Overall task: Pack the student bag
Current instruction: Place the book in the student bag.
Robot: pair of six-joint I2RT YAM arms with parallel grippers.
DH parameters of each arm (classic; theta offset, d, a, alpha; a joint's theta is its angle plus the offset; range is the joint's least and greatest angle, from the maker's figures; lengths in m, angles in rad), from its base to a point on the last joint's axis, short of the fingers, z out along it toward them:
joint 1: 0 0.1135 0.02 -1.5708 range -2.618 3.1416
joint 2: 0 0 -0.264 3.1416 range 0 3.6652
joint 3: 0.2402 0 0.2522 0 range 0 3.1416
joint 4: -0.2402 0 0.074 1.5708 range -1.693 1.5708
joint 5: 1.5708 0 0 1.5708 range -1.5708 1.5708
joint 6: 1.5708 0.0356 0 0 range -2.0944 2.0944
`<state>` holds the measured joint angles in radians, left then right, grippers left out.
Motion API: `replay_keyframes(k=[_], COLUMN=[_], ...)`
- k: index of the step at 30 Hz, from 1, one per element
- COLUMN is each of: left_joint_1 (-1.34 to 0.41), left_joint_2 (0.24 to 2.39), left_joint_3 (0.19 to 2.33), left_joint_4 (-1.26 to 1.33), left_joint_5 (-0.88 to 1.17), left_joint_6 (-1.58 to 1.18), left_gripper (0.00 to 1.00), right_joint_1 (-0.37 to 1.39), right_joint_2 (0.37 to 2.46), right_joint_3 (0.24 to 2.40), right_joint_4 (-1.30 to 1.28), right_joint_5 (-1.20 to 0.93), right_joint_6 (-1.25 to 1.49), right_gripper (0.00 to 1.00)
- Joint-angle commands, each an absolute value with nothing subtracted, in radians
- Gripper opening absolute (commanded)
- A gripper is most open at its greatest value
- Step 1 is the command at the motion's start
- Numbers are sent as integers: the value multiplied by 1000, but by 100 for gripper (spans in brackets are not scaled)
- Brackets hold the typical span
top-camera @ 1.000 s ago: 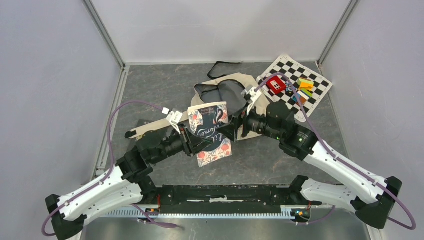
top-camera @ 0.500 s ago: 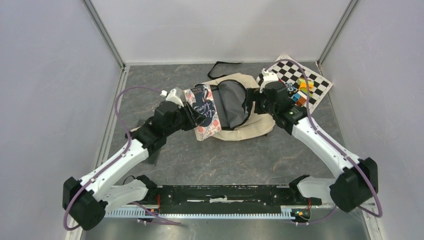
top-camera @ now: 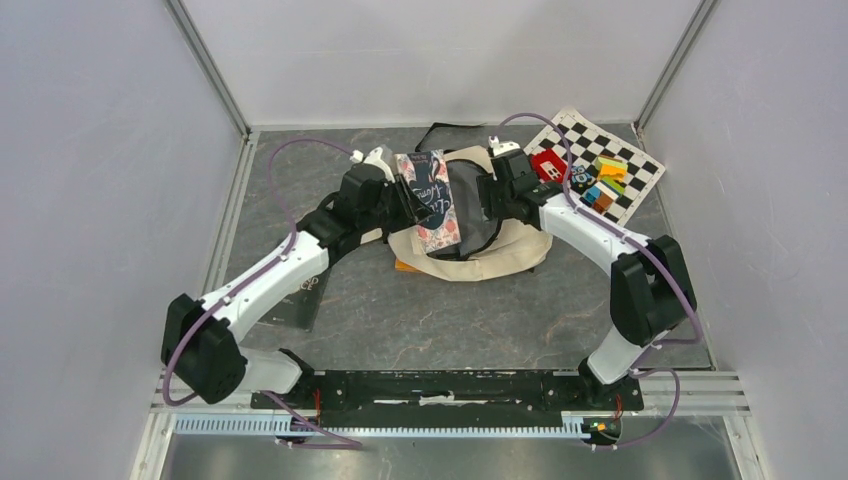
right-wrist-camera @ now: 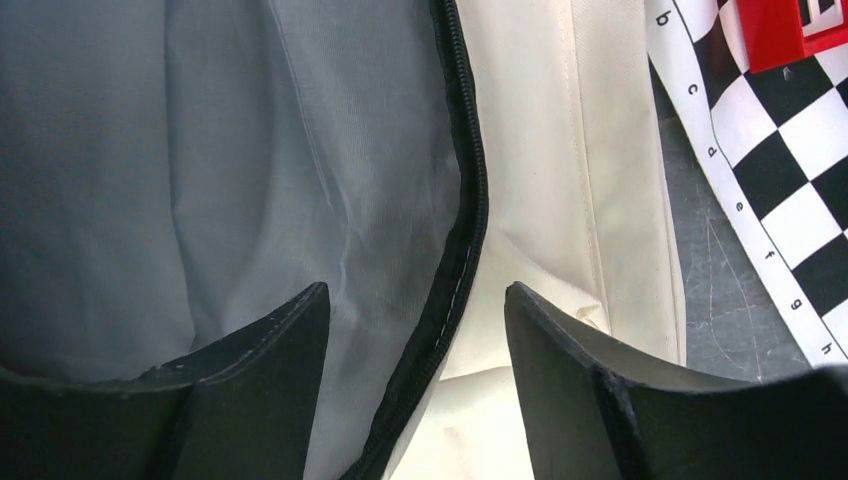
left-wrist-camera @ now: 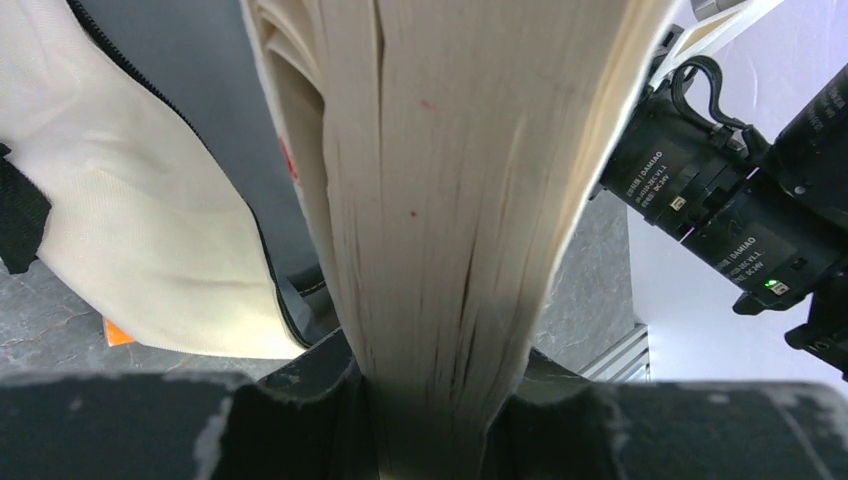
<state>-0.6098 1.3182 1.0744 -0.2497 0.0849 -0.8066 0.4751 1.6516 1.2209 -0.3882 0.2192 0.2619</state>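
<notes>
Top external view: the student bag [top-camera: 505,255] lies on the tabletop [top-camera: 450,320] toward 12 o'clock from the arm bases, with its mouth gaping and grey lining showing. At its 9 o'clock rim the left hand [top-camera: 406,196] clamps a thick floral book [top-camera: 432,200] across its pages, tilted over the opening. At 3 o'clock the right hand [right-wrist-camera: 415,310] stands wide, its fingers straddling the black zipper [right-wrist-camera: 468,230] without pinching it. With that rim unheld, the book's lower corner could catch the soft canvas and fold the mouth shut, or the book could slide off onto the tabletop. A weak pinch on the pages could also let it pivot.
</notes>
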Motion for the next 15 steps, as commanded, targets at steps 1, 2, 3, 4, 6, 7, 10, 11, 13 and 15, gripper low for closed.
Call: replay_keyframes(k=[1,2,3,4,6,7,10,11,13,15], left_joint_1=[-603,-603,-603,-603,-603,-604,-603,-603,-601,-599], left_joint_2=[1362,1370,1378,1383,1393,1398,1407,1410,1416,1425], left_joint_3=[1149,1151,1152,1152,1151,1150,1141,1139,1138,1146], left_joint_4=[-162,-158,-154,-154,-151,-151,-145,-146,-149,-155], left_joint_5=[128,126,125,123,121,120,118,111,97,78], left_joint_6=[-777,-776,-775,-775,-773,-775,-769,-767,-763,-757], left_gripper=[2,2,2,2,2,2,2,2,2,2], right_joint_1=[458,452,443,434,424,420,403,389,358,326], right_joint_2=[1695,1705,1720,1735,1753,1761,1784,1794,1801,1793], right_joint_3=[1295,1297,1303,1312,1313,1315,1320,1326,1334,1338], right_joint_4=[-386,-378,-382,-386,-382,-380,-371,-369,-356,-341], right_joint_5=[247,247,237,223,207,202,142,92,6,-69], right_joint_6=[241,241,242,244,240,236,232,238,260,285], right_gripper=[67,65,64,63,63,63,57,49,20,2])
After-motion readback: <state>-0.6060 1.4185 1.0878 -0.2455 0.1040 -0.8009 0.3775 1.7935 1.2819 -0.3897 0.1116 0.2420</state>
